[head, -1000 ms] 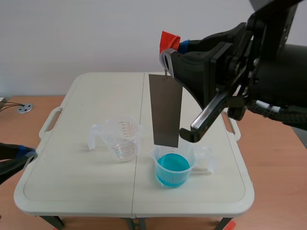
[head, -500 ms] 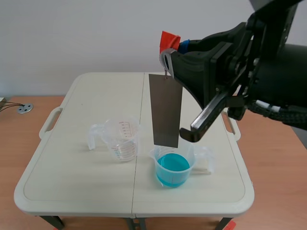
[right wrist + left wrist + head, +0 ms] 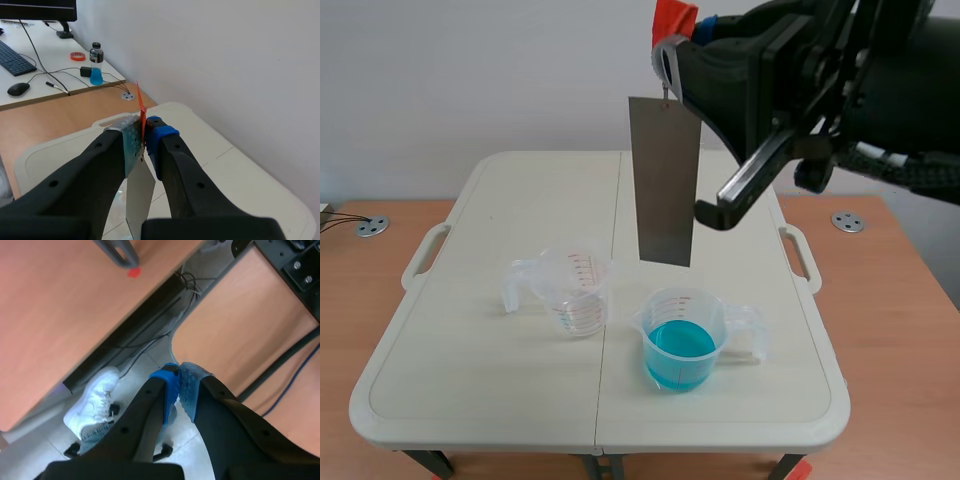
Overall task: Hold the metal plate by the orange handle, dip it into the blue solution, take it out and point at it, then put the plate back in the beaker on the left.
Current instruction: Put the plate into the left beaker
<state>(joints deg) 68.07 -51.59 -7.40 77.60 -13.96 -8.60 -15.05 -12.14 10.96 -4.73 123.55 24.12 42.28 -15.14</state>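
The metal plate hangs upright, clear above the beaker of blue solution, its orange handle pinched in the right end effector. The left end effector, clenched on nothing, is off the tabletop, so pointing looks finished and only the return to the clear left beaker seems left to do.

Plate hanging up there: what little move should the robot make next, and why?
Probably carry it left, over the clear beaker. The plate hangs from the right hand, clear of the blue beaker; the left hand is shut, away over the floor, so pointing looks finished, though I can't confirm the dip.
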